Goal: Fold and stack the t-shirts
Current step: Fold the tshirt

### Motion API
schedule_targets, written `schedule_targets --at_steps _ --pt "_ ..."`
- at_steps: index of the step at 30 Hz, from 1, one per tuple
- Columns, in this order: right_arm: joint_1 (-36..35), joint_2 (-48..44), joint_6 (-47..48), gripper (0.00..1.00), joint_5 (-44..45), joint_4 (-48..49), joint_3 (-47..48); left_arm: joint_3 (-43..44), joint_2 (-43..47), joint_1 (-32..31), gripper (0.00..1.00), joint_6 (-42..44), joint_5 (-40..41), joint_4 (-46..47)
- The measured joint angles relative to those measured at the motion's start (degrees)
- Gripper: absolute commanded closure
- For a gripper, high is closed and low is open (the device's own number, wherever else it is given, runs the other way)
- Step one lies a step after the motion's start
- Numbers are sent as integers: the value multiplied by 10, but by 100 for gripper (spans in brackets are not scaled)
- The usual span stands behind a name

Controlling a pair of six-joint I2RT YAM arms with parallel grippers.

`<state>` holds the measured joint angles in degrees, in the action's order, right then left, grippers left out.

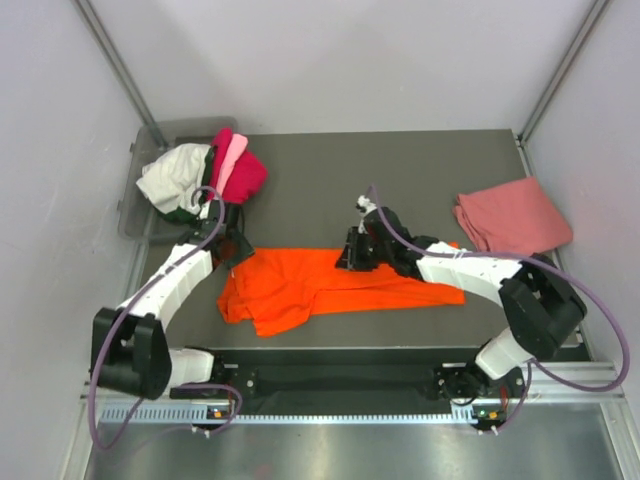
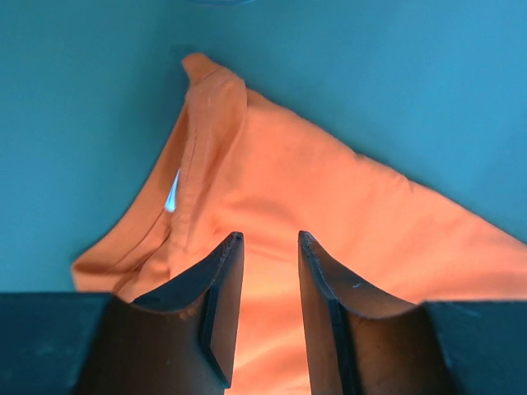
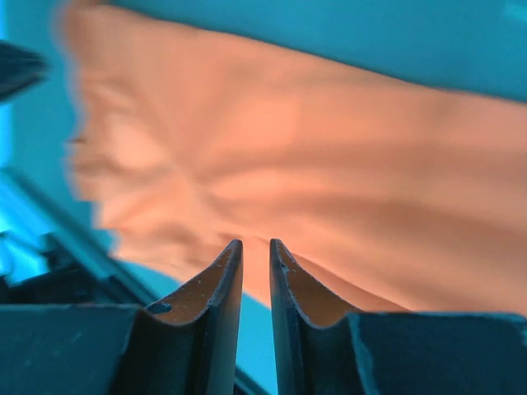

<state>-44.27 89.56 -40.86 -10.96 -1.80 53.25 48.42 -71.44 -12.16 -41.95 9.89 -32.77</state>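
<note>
A bright orange t-shirt (image 1: 320, 285) lies spread across the front middle of the dark table. My left gripper (image 1: 237, 250) hovers over its upper left corner. In the left wrist view the left gripper (image 2: 271, 236) stands open, with the orange t-shirt (image 2: 329, 197) and its collar (image 2: 198, 148) showing beyond the gap. My right gripper (image 1: 350, 255) sits at the shirt's rear edge. In the right wrist view the right gripper (image 3: 255, 241) is nearly closed, and wrinkles in the orange t-shirt (image 3: 329, 148) run to its tips. A salmon-pink t-shirt (image 1: 512, 215) lies folded at the right.
A grey bin (image 1: 140, 150) at the rear left holds a white t-shirt (image 1: 175, 178), a dark green one (image 1: 185, 212), a light pink one (image 1: 232, 155) and a magenta one (image 1: 245, 175). White walls close in on both sides. A metal rail (image 1: 400, 375) runs along the front edge.
</note>
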Motion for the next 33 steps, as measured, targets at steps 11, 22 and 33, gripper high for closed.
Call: schedule_targets --at_steps 11,22,33 --pt "207 -228 54 76 147 -151 -161 50 -218 0 65 -14 -19 49" --pt "313 -222 82 77 252 -191 -180 70 -236 0 64 -39 -6 36" --pt "365 -189 102 90 275 -192 -173 30 -199 0 63 -66 39 50"
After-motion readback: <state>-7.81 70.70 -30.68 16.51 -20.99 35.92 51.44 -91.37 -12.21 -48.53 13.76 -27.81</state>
